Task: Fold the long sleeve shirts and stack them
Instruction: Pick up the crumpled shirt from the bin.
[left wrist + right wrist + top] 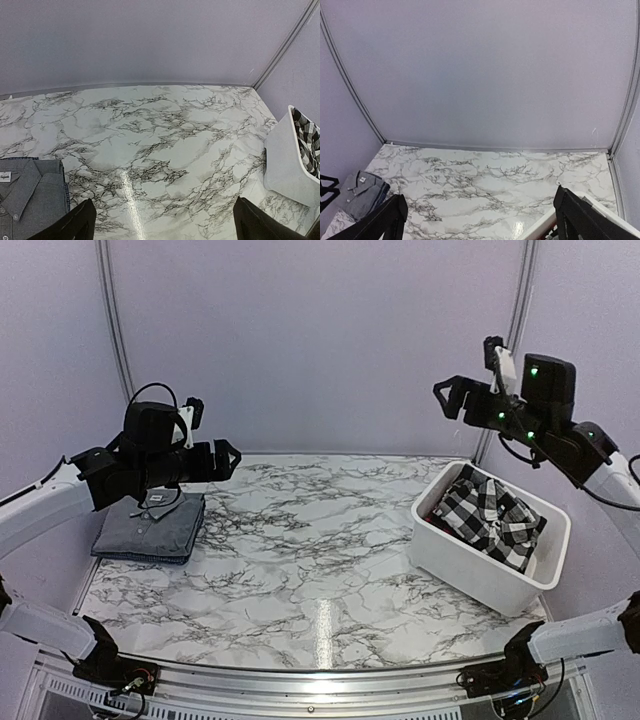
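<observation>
**Both claws wide open and empty, shirts apart at either end of the table**

The marble-patterned table [320, 540] fills the middle of the overhead view, backed by plain pale walls.

At its right end stands a white plastic bin [485, 568], set at an angle. A black-and-white checked shirt [488, 512] lies crumpled inside and unfolded, its cloth rising to about the rim.

Well apart from it, at the far left corner, a grey shirt [150, 525] lies folded flat on the table, collar up and a small label showing inside the neck. In the left wrist view a dark blue edge runs along its right side; whether that is another garment beneath it cannot be told.

The left gripper [233, 458] hangs above the table at the grey shirt's right edge and points toward the middle. Its jaws are spread wide and hold nothing.

The right gripper [447, 398] is raised high over the bin's far side. Its jaws are also spread wide, with nothing between them.
</observation>
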Controlling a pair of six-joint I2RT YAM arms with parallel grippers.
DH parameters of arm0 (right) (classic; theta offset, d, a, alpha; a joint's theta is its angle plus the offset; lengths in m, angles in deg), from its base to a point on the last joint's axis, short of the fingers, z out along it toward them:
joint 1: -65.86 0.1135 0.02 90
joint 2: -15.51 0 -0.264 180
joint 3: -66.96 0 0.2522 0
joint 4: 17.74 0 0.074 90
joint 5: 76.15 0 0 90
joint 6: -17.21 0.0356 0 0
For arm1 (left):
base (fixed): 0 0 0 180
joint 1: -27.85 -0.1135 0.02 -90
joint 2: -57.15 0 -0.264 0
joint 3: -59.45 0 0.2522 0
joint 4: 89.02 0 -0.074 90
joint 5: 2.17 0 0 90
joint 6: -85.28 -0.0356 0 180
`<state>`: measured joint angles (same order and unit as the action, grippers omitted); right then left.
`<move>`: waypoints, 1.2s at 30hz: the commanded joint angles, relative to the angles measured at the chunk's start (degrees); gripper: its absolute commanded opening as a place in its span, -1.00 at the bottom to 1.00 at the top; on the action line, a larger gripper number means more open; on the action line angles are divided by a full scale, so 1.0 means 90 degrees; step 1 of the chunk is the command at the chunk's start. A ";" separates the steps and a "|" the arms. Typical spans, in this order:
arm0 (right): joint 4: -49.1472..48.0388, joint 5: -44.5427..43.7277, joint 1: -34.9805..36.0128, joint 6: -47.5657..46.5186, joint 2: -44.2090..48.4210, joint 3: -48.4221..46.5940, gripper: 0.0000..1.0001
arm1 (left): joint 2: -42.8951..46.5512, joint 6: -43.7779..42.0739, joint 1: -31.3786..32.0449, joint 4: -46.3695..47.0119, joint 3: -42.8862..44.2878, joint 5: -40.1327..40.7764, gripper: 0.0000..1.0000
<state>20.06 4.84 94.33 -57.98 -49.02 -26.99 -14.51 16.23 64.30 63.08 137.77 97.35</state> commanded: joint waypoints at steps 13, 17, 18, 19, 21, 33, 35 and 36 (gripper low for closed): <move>0.0420 -0.1169 -0.0708 0.0381 -0.0069 0.2112 0.97 | -0.0177 -0.0085 -0.0018 -0.0161 0.0166 -0.0093 0.98; 0.0275 -0.1293 -0.1337 0.0722 -0.0047 0.3090 0.92 | -0.0158 -0.0096 -0.0024 -0.0205 0.0143 -0.0054 0.98; 0.0228 -0.1303 -0.1470 0.0793 -0.0038 0.3306 0.89 | -0.0150 -0.0105 -0.0026 -0.0214 0.0142 -0.0050 0.98; 0.0183 -0.1303 -0.1620 0.0869 -0.0032 0.3503 0.87 | -0.0148 -0.0104 -0.0022 -0.0217 0.0142 -0.0052 0.98; -0.0038 -0.1277 -0.1843 0.0978 -0.0004 0.3861 0.82 | -0.0166 -0.0116 -0.0022 -0.0215 0.0141 -0.0048 0.98; -0.1177 -0.0285 -0.2469 0.1322 -0.0160 0.4811 0.10 | -0.0214 -0.0127 -0.0025 -0.0246 0.0151 -0.0051 0.98; -0.1033 -0.0271 -0.2473 0.1293 -0.0106 0.4580 -0.22 | -0.0184 -0.0128 -0.0023 -0.0256 0.0151 -0.0051 0.98; -0.0942 -0.0290 -0.2470 0.1270 -0.0036 0.4432 -0.36 | -0.0166 -0.0136 -0.0023 -0.0256 0.0151 -0.0048 0.98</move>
<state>10.37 0.57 72.71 -46.87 -49.81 16.33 -16.15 15.62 64.30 62.23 137.90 96.89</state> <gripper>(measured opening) 0.425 0.989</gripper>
